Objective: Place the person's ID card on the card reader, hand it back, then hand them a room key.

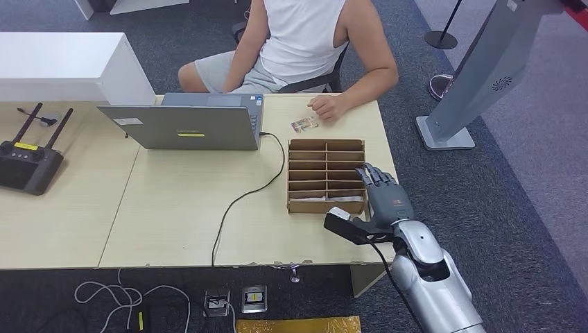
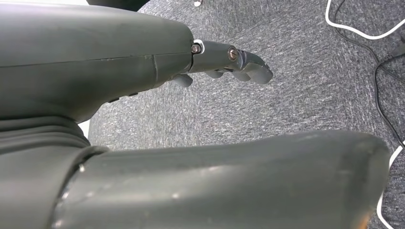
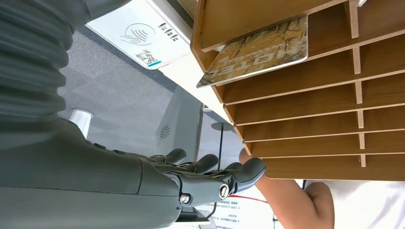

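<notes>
Probably a mock reception desk (image 1: 173, 208): laptop (image 1: 184, 125), card rack (image 1: 326, 175), stanchion (image 1: 441, 35).

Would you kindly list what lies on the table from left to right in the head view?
Black remote controller with two antennas → open grey laptop → black cable → small ID card → brown wooden slotted card rack → robot's right hand.

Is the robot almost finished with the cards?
No, it looks like the start. The ID card lies on the table by the person's hand, and nothing sits on the white card reader. The right hand, holding nothing, hovers beside the wooden card rack. Reading the card, returning it and giving a room key all remain.
</notes>
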Robot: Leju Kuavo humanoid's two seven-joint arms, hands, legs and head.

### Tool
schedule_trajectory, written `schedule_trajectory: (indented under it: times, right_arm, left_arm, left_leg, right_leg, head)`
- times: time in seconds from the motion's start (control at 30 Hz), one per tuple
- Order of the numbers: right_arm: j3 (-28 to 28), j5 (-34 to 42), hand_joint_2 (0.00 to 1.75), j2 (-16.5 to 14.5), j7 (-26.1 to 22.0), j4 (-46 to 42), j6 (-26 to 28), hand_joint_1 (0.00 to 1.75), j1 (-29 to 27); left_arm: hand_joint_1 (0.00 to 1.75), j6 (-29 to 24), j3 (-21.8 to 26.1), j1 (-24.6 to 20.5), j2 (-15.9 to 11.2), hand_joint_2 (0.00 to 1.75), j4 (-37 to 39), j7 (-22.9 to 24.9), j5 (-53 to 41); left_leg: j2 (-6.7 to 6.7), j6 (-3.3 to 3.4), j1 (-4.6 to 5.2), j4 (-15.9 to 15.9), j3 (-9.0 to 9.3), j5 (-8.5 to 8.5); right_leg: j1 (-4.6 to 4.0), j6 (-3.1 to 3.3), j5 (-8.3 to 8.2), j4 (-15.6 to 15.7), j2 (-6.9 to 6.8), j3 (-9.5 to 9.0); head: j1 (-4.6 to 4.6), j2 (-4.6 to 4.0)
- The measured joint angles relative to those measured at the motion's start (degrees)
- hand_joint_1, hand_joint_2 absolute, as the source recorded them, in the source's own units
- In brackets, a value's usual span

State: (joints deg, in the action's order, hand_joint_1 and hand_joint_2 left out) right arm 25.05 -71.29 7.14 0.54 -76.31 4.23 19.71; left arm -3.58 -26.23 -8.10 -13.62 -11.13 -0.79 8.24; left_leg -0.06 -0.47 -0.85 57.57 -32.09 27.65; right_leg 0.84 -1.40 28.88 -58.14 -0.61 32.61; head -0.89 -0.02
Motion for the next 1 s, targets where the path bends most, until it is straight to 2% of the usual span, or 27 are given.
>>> schedule_trajectory:
  times: [0.77, 1.0]
  right_arm:
    - [0.0, 0.7, 1.75, -0.7, -0.8, 1.1, 0.1, 0.00, -0.1]
    - [0.3, 1.0, 1.75, -1.9, -2.0, 2.2, 0.2, 0.00, 0.0]
  left_arm:
    - [0.00, 0.1, -0.1, -0.6, 0.3, 0.00, 0.0, 0.0, -0.6]
    - [0.00, 0.1, -0.2, -0.7, 0.5, 0.00, 0.0, 0.0, -0.6]
  left_leg:
    - [0.00, 0.00, 0.00, 0.0, 0.00, 0.00]
    - [0.00, 0.00, -0.01, 0.0, -0.01, 0.00]
  right_leg:
    - [0.00, 0.00, 0.00, 0.0, 0.00, 0.00]
    - [-0.01, 0.00, 0.00, 0.0, -0.01, 0.00]
  head:
    - [0.01, 0.00]
    - [0.01, 0.00]
